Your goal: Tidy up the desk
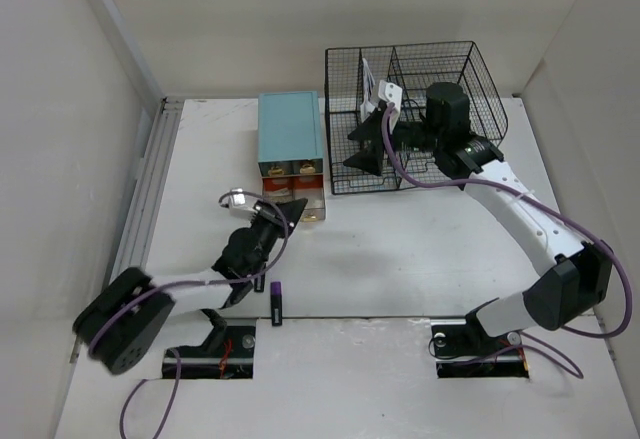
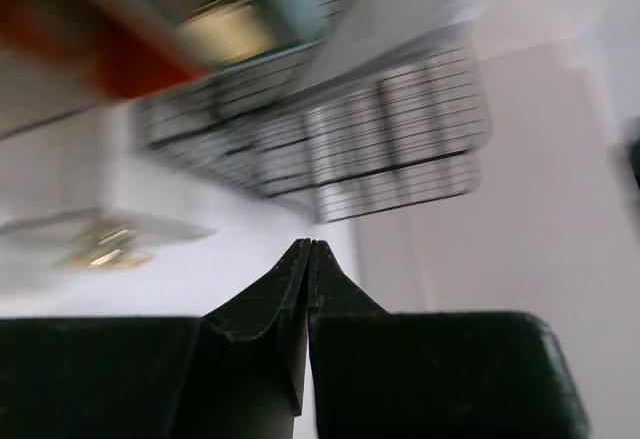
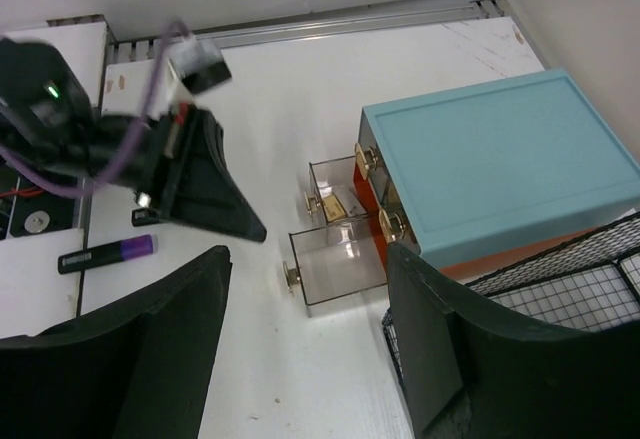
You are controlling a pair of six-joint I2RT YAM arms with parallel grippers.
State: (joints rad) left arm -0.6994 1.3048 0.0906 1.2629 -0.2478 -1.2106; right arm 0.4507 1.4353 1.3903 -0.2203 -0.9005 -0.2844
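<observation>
Desk (image 1: 420,249): matte-white top filling the centre and lower part of the top view, with a grey rail (image 1: 145,189) along its left edge. Judged rigid, heavy and fixed. The surface looks smooth, so small items will likely slide on it. It is not a thing to grasp; any hold goes on the loose items. A purple-and-black marker (image 1: 275,302) lies flat at lower centre-left, apart from the rest. Judged light and stiff, best pinched across mid-barrel.

Left gripper (image 1: 298,206): clenched on nothing, fingers pressed together. Its tip is just beside the pulled-out clear drawer (image 1: 312,207) of the teal-topped drawer box (image 1: 290,129). Whether it touches the drawer: cannot tell.

Right gripper (image 1: 352,149): released and empty, jaws wide apart, at the left side of the black wire rack (image 1: 480,69), upper right of frame.

View comparison:
- Top view alone gives the full layout and both arms at once.
- Left wrist view is blurred. It confirms only that the fingers are closed with no gap; box and rack smear across its upper half.
- Right wrist view resolves what the top view does not: two clear drawers drawn out, lower one further, each with a brass knob. Contents too small to tell. Marker sits at left of that frame.
</observation>
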